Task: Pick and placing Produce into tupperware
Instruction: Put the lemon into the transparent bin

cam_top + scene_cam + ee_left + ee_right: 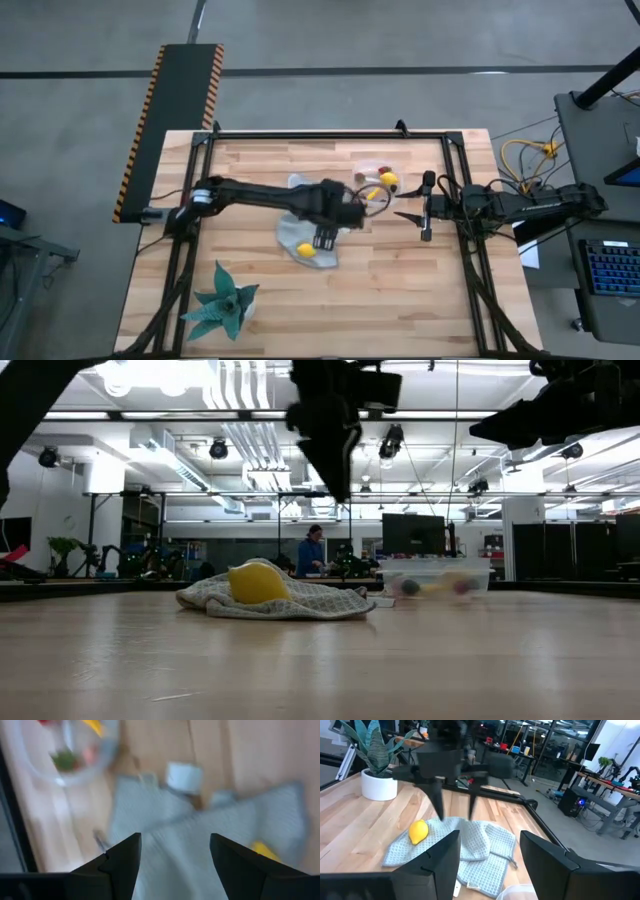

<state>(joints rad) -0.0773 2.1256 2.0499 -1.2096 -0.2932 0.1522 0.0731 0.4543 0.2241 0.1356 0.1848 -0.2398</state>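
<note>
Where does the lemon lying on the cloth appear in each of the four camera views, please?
High view: the lemon lies on the cloth's near end, below the left gripper.
Low view: left of centre, on the cloth.
Left wrist view: at the right edge, on the cloth, partly behind a finger.
Right wrist view: left of centre, on the cloth's far corner.
Shared landmark: the cloth.

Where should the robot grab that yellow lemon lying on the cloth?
Probably around the lemon's fat middle, coming straight down from above. It lies on its side on the cloth with nothing close around it, so an open hand could straddle its short width. The pointed ends would likely slip.
</note>
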